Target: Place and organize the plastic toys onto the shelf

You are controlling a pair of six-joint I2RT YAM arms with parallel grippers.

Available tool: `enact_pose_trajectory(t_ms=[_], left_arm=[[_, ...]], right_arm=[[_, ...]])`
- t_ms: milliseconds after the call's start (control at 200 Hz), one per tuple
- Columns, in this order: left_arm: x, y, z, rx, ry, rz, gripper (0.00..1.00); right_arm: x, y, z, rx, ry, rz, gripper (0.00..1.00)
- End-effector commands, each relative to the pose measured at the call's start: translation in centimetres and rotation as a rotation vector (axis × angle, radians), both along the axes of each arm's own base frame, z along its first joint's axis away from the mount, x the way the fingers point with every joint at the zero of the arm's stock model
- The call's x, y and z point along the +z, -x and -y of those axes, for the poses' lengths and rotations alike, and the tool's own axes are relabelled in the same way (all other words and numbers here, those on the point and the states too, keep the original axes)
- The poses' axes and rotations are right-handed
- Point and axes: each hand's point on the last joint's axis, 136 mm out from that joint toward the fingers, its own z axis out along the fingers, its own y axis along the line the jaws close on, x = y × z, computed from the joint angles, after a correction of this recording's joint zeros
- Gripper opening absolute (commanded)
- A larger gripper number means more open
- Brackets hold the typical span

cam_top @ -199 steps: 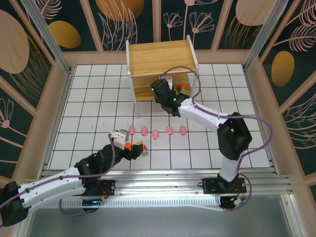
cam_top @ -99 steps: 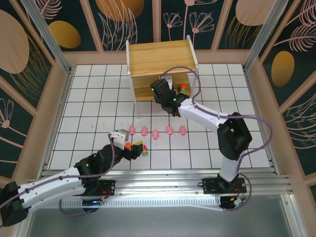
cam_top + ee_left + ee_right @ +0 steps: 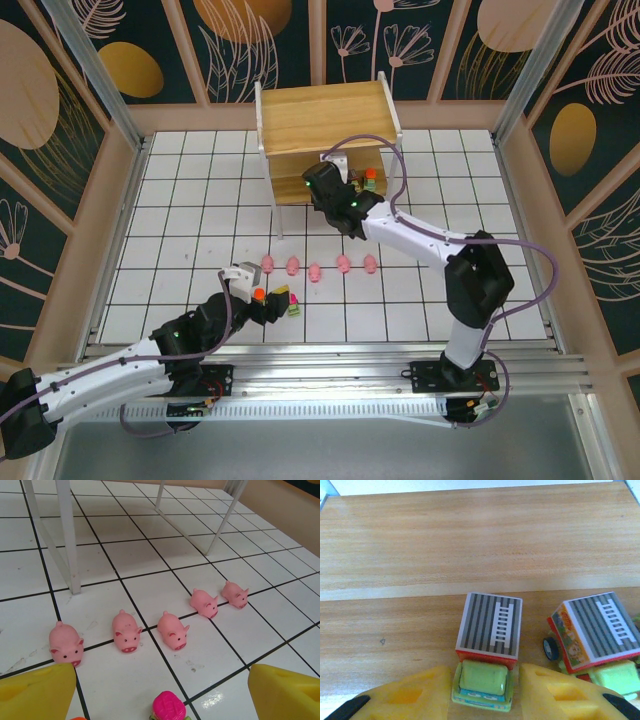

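Several pink pig toys stand in a row on the white tiled floor, in front of my left gripper. That gripper is open and low, its yellow fingers wide apart, with a magenta-topped toy between them and untouched. My right gripper reaches into the lower tier of the shelf. Its fingers stand on either side of the green cab of a striped-roof truck toy that rests on the board. A thin gap shows at the right finger. A second truck toy stands just to its right.
The shelf's white legs stand just behind the pig row. An orange-topped toy and a magenta and green one sit beside my left gripper. Raised wooden walls border the tiled floor.
My right gripper's jaws have widened around the truck toy on the lower shelf board, and that arm has shifted slightly. The left arm has not moved.
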Motion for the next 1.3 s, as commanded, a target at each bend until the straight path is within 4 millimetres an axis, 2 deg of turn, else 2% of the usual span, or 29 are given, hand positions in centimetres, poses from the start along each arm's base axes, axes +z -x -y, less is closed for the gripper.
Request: enact_pose_trajectory(t_ms=[0,285,621,791,926,1151,1296], left_arm=[[0.2,-0.2,-0.3,0.019,0.005,0.019,0.90],[0.0,-0.8,-1.2,0.084,-0.011,0.013,0.91],[-1.3,-1.7,-2.3,0.203,-0.092,-0.077,0.90],[-2.5,-1.3,-3.3,0.266,-0.082,-0.158,0.90],[-3.0,-1.2,-4.9,0.344,-0.107,-0.194,0.90],[-4.4,-1.2,-5.0,0.408,-0.236,-0.257,0.89],[-5.5,-0.9,-5.4,0.436,-0.259,-0.285,0.86]], right_arm=[[2.7,0.8,1.2,-0.027,-0.020,0.055,0.41],[2.2,3.0,2.6,-0.039,-0.023,0.042,0.42],[1.3,8.4,3.6,-0.027,-0.045,0.030,0.41],[0.7,10.9,4.4,-0.001,-0.034,0.018,0.38],[-0.8,12.5,4.9,0.039,-0.029,-0.008,0.36],[-2.7,14.3,5.8,0.086,-0.027,-0.028,0.38],[-4.0,15.4,6.7,0.087,-0.015,-0.048,0.38]])
